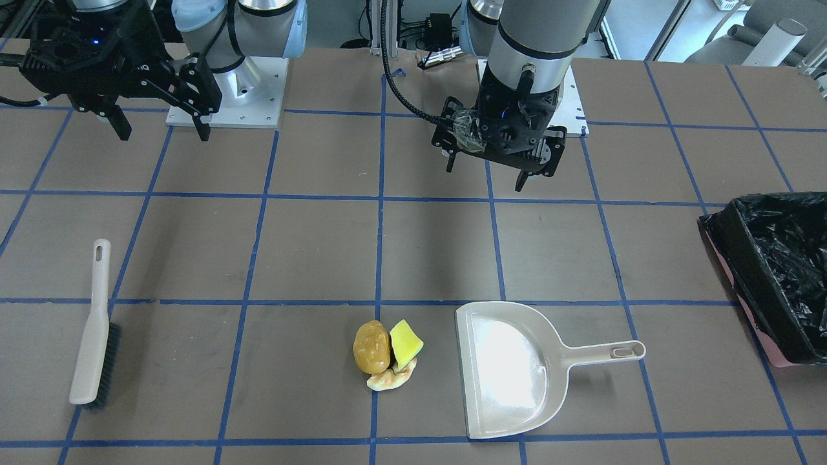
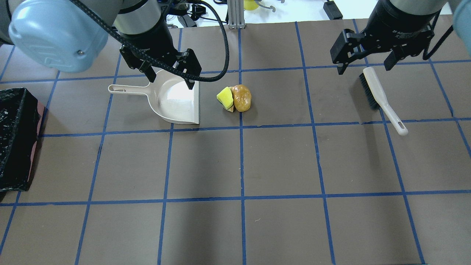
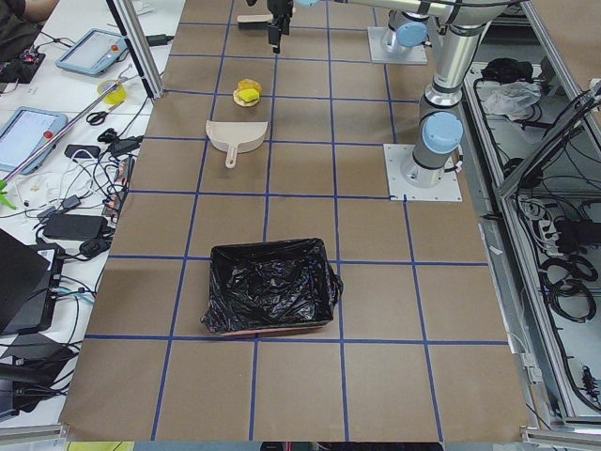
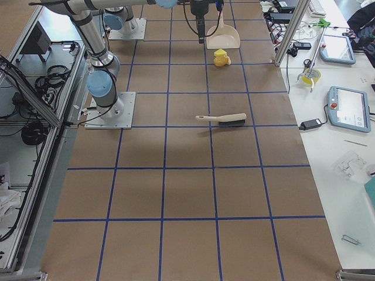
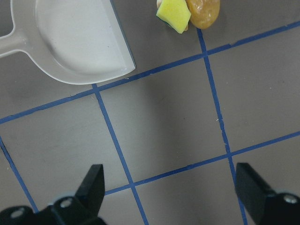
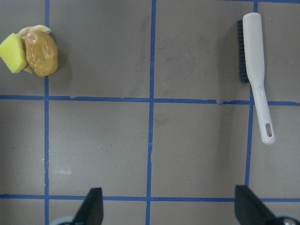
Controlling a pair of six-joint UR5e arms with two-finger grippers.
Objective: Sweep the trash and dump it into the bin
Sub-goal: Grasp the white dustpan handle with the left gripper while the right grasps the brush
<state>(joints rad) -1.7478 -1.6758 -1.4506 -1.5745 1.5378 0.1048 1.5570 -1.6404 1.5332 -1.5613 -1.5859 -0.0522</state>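
The trash lies in one cluster on the brown table: a glossy brown potato-like lump (image 1: pixel 371 347), a yellow sponge wedge (image 1: pixel 406 342) and a pale peel scrap (image 1: pixel 389 381). It also shows in the overhead view (image 2: pixel 237 98). A beige dustpan (image 1: pixel 510 368) lies beside it, mouth toward the trash. A beige brush (image 1: pixel 95 323) lies apart on the other side. The bin (image 1: pixel 730 245), pink-sided with a black bag, stands at the table's end. My left gripper (image 1: pixel 488 177) hovers open and empty by the dustpan (image 2: pixel 176 99). My right gripper (image 1: pixel 163 135) hovers open and empty by the brush (image 2: pixel 381 97).
Blue tape lines grid the table. The bin (image 2: pixel 35 147) sits at the robot's far left edge. The arm bases (image 1: pixel 226 97) stand at the robot side. Tablets, cables and tools lie on a side bench (image 4: pixel 340 105) beyond the table.
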